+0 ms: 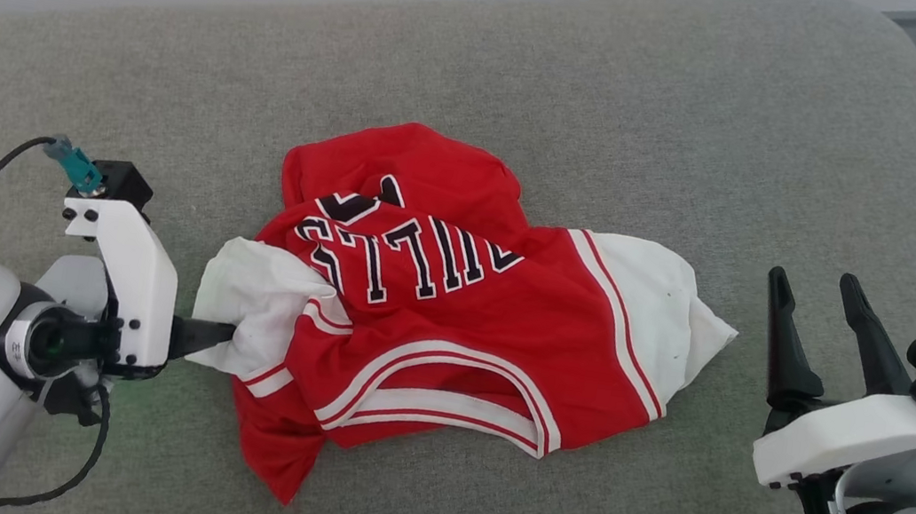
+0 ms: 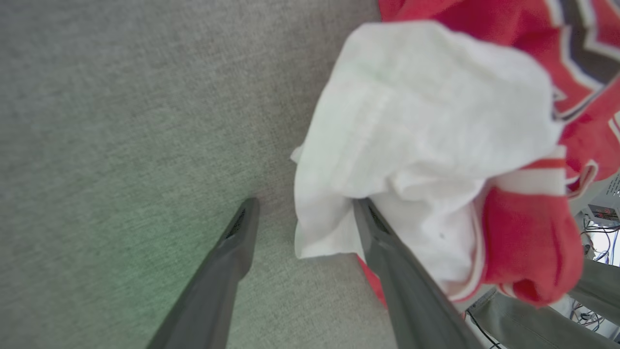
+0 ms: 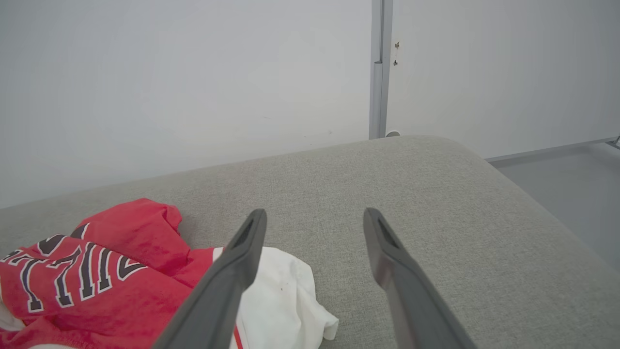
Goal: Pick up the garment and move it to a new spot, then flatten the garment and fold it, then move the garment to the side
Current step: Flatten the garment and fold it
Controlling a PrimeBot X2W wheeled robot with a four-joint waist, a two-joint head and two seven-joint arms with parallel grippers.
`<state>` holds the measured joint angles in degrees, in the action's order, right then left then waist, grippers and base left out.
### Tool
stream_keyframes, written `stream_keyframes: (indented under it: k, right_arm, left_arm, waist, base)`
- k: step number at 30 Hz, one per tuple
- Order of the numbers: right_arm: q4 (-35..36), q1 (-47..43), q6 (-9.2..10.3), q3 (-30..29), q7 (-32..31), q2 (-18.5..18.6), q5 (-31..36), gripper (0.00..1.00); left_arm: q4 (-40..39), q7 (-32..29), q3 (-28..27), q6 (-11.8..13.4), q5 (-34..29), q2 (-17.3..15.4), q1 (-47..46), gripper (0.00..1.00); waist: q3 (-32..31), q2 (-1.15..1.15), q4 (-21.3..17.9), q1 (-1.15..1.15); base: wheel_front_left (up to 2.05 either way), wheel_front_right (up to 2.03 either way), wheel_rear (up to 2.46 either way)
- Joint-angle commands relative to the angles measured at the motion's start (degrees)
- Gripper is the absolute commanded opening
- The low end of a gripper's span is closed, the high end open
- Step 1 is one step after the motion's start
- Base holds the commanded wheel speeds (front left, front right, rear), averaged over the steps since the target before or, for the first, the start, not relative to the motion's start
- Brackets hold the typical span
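Reaching down, left gripper (image 2: pixel 305 203) spread against the garment (image 1: pixel 449 319) — right gripper (image 1: pixel 821 286) spread, nearly level

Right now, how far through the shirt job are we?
Done: nothing that shows; the shirt lies crumpled on the grey cushion. In hand: the left hand is open at the white sleeve, touching the cloth but not closed on it. The right hand hovers open, apart from the shirt. Left: pick up and move, flatten, fold, move aside.
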<state>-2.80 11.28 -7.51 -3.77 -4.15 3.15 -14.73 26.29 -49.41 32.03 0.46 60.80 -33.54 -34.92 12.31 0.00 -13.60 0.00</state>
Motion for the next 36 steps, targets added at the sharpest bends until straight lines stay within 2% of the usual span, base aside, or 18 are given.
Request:
stream_keyframes:
  k: [1, 2, 3, 11, 17, 25, 29, 35, 36]
  right_arm:
    - [-0.2, 0.6, 0.04, 0.2, 0.3, -0.2, -0.3, 1.00]
    - [-0.2, 0.7, 0.04, 0.2, 0.4, -0.2, -0.4, 1.00]
    - [-0.3, 0.9, 0.04, 0.2, 0.6, -0.2, -0.4, 1.00]
    - [-0.5, 1.5, 0.04, 0.3, 1.6, -0.3, -0.7, 1.00]
    - [-0.7, 1.2, 0.04, -0.7, 1.8, -0.3, 0.0, 1.00]
    - [-0.2, 0.3, 0.04, -2.2, 1.5, -0.3, 1.2, 1.00]
    - [0.3, -0.1, 0.04, -2.8, 1.1, -0.3, 1.7, 1.00]
    - [1.1, -1.0, 0.04, -2.9, 0.5, -0.3, 1.9, 1.00]
    - [1.1, -1.0, 0.04, -2.9, 0.5, -0.3, 1.9, 1.00]
  left_arm:
    - [0.5, -0.2, 0.1, -0.3, 0.3, 0.4, -0.4, 1.00]
    - [1.1, -0.4, 0.0, -0.5, 0.8, 0.7, -0.6, 0.45]
    - [1.5, -0.4, 0.0, -1.2, 1.1, 1.0, -0.8, 0.00]
    - [4.9, 0.9, 0.7, -3.4, 0.4, 1.7, -1.8, 0.00]
    - [3.1, 2.2, -0.4, -4.1, 0.1, -0.2, -3.4, 0.00]
    - [-3.9, 3.7, -3.6, -1.6, 1.2, -4.8, -0.5, 0.00]
    - [-9.0, 5.0, -6.3, 1.2, 2.0, -9.0, 4.2, 0.00]
    - [-14.5, 6.1, -9.1, 5.6, 3.7, -13.6, 13.0, 0.00]
    - [-14.5, 6.1, -9.1, 5.6, 3.7, -13.6, 13.0, 0.00]
  waist:
    - [0.2, 0.00, 0.0, 0.00]
    - [0.3, 0.00, 0.1, 0.00]
    - [0.5, 0.00, 0.1, 0.00]
    - [1.6, 0.00, 0.6, 0.00]
    - [1.5, 0.00, 1.9, 0.00]
    - [0.5, 0.00, 4.6, 0.00]
    - [-0.3, 0.00, 6.0, 0.00]
    - [-0.8, 0.00, 6.8, 0.00]
    - [-0.8, 0.00, 6.8, 0.00]
  base:
    - [0.00, 0.00, 0.00]
    - [0.00, 0.00, 0.00]
    - [0.00, 0.00, 0.00]
    - [0.00, 0.00, 0.00]
    - [0.00, 0.00, 0.00]
    - [0.00, 0.00, 0.00]
    - [0.00, 0.00, 0.00]
    - [0.00, 0.00, 0.00]
    - [0.00, 0.00, 0.00]
